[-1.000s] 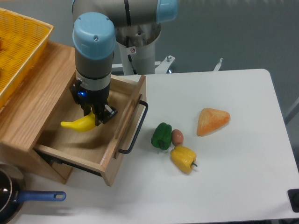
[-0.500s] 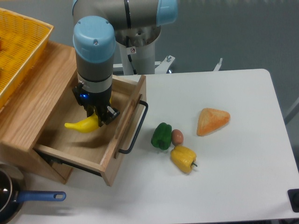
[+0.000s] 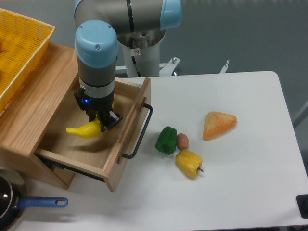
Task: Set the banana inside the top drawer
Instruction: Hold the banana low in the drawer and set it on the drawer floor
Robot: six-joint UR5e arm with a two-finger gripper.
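The top drawer [image 3: 126, 129] is a light-oak box pulled open at the left, with a black bar handle [image 3: 141, 135] on its front. My gripper [image 3: 102, 122] is lowered into the drawer and shut on the banana [image 3: 84, 130]. The banana is bright yellow and curved; it sticks out to the left of the fingers, low over the drawer floor. I cannot tell whether it touches the floor.
A yellow mesh basket [image 3: 19, 48] sits on the cabinet top at the far left. A green pepper [image 3: 166, 140], an egg [image 3: 183, 141], a yellow bell pepper [image 3: 189, 163] and an orange wedge [image 3: 219, 124] lie on the white table. A blue-handled pan [image 3: 29, 204] is at bottom left.
The gripper has barely moved, with the banana still held; the banana sits at about the same height in the drawer.
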